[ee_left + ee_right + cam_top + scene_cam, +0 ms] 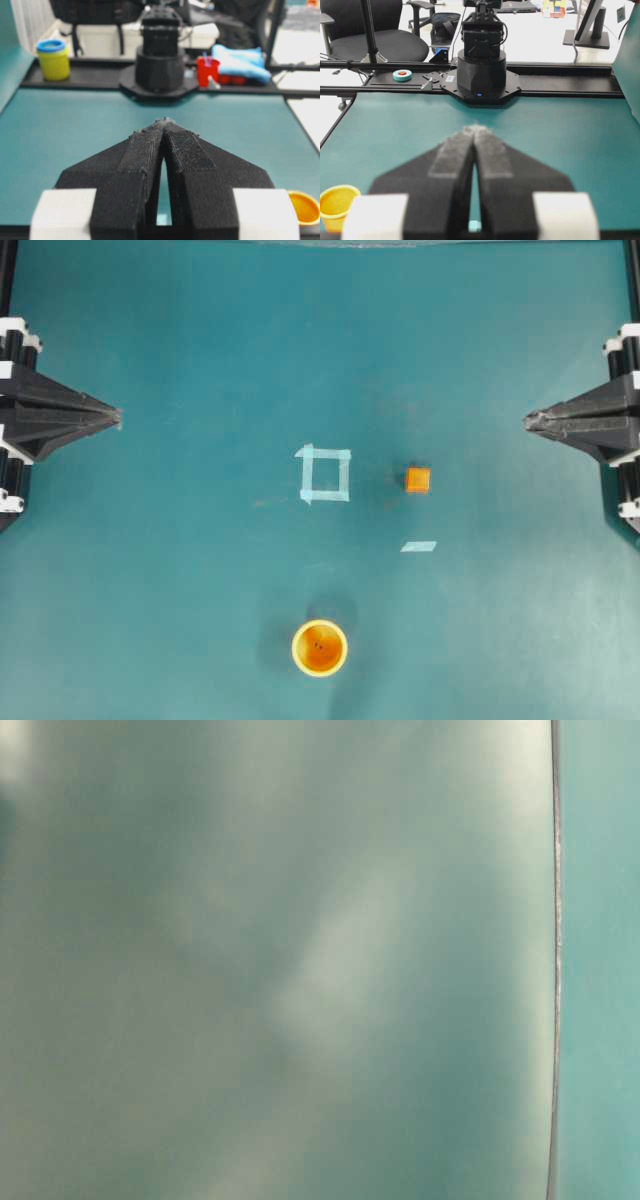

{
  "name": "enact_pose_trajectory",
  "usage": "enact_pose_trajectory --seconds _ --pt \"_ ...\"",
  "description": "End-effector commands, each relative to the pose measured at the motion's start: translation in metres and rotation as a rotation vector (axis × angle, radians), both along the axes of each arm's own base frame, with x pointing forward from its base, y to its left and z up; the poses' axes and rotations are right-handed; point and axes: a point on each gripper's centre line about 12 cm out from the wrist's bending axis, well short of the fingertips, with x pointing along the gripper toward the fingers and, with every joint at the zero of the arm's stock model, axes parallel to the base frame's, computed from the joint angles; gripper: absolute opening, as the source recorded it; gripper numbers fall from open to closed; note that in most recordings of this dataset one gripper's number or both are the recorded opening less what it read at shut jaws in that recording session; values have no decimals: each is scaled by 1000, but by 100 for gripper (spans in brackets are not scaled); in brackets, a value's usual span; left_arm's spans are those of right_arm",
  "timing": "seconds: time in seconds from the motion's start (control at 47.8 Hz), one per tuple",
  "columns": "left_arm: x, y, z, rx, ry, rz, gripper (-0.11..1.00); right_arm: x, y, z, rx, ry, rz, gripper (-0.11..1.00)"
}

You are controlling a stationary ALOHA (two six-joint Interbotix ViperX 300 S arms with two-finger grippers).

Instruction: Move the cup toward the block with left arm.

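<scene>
The cup [319,648] looks light and stiff, so the closed, empty left end effector [117,418] could pinch its thin yellow rim.

A teal bench [150,590] fills the overhead view, evenly lit, with a faint sheen at its far edge; past its black rail [580,85] the right wrist view shows a bright pale floor [530,35], a black office chair [375,42] at far left and a monitor stand [592,30] at far right; the left wrist view shows a yellow tub [53,60] and a blue cloth [240,60]; the table-level view is a teal blur.
</scene>
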Motion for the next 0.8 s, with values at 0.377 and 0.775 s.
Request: enact_pose_trajectory --seconds 0.377,0.775 --pt "3 0 4 -5 17 0 7 11 0 10 0 91 -1 0" --pt "5 0 2 -80 30 -5 50 11 0 10 -2 89 -1 0"
